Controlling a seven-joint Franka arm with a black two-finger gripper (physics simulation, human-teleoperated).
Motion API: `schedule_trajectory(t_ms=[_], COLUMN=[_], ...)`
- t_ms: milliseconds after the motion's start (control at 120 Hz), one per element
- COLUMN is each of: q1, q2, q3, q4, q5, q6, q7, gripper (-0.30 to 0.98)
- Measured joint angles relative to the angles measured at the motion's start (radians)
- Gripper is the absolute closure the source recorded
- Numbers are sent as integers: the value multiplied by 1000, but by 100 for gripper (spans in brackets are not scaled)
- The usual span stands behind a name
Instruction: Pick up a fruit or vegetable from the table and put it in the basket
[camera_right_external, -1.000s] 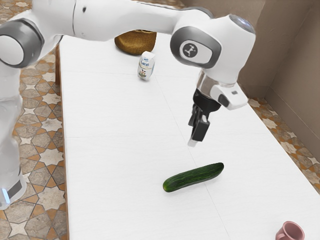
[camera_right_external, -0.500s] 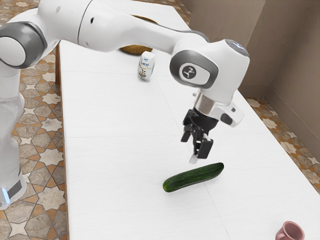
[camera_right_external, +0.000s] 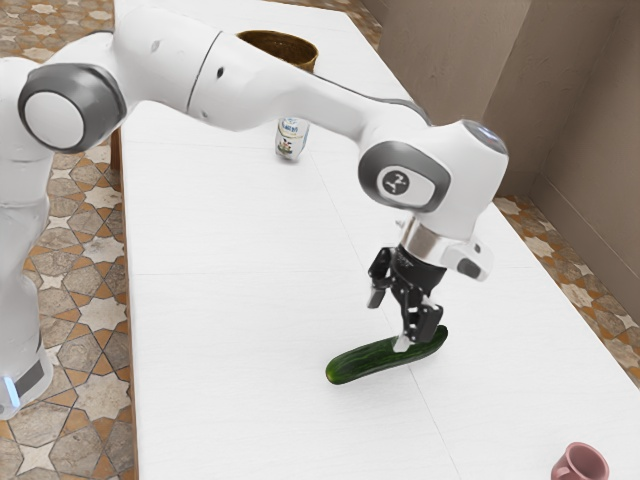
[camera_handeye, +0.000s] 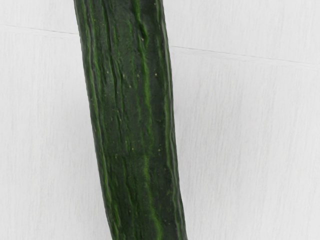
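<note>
On bench (camera_right_external: 220, 300), cucumber (camera_right_external: 370, 362) just below tool (camera_right_external: 390, 322), fingers wide apart, nothing held; wrist view: ridged skin w/ lighter green streaks; ext. view: carton (camera_right_external: 290, 142), pink mug (camera_right_external: 580, 466), basket (camera_right_external: 303, 52) partly hidden, contents unclear

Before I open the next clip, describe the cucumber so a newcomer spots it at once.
On the long white table, in the exterior view, find the black gripper. The cucumber lies beneath it: long, dark green, ridged, unlike the small white carton and the pink mug.
</note>
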Motion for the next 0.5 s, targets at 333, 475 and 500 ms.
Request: schedule_trajectory(t_ms=[333, 475, 500], q1=[1, 6, 6], q2=[75, 102, 107], q3=[3, 5, 5], q4=[-22, -23, -23], q5=[-12, -7, -6], q6=[79, 103, 109], q7=[-68, -86, -89], gripper=[0, 0, 0])
